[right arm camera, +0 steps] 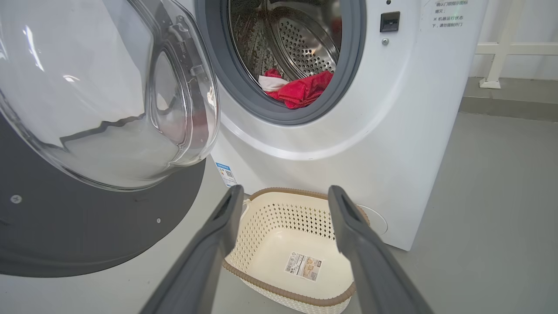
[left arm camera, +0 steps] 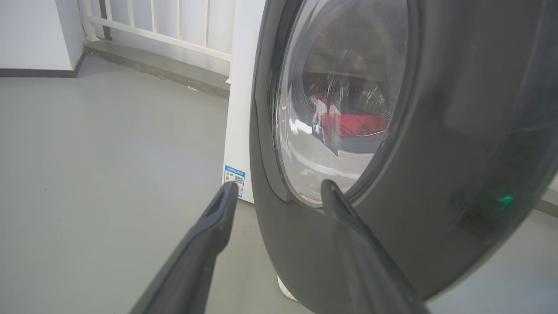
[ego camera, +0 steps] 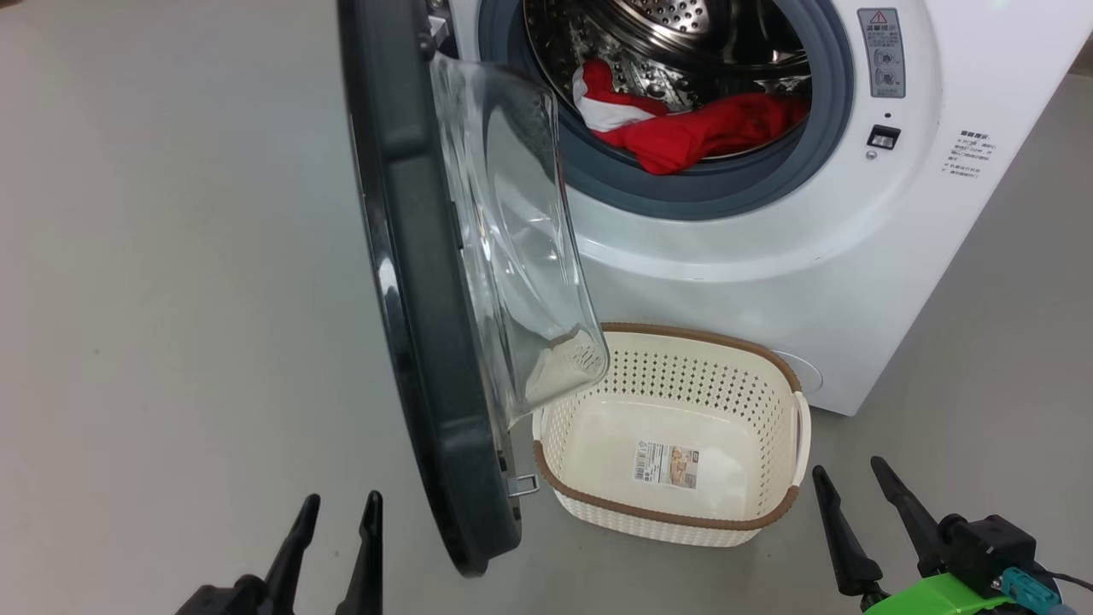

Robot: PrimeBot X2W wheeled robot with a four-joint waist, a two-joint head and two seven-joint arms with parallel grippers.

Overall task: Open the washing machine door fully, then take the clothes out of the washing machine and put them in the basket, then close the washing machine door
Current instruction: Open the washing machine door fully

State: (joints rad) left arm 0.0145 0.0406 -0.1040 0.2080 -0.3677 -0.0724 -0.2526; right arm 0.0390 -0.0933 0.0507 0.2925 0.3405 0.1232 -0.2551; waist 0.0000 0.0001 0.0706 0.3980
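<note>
The white washing machine (ego camera: 768,256) stands ahead with its black-rimmed door (ego camera: 427,342) swung out edge-on toward me, glass bowl bulging to the right. Red and white clothes (ego camera: 683,128) lie at the drum's front lip, also seen as clothes (right arm camera: 301,89) in the right wrist view. The cream basket (ego camera: 683,384) sits on the floor below the drum opening, with nothing in it but a paper label. My left gripper (ego camera: 337,530) stands open, low, left of the door's outer face (left arm camera: 436,174). My right gripper (ego camera: 854,504) is open, right of the basket (right arm camera: 279,218), holding nothing.
Grey floor (ego camera: 171,256) stretches wide to the left of the door and to the machine's right. A white railing (left arm camera: 174,30) on a low kerb runs behind the machine. A small blue label (left arm camera: 234,179) marks its lower side corner.
</note>
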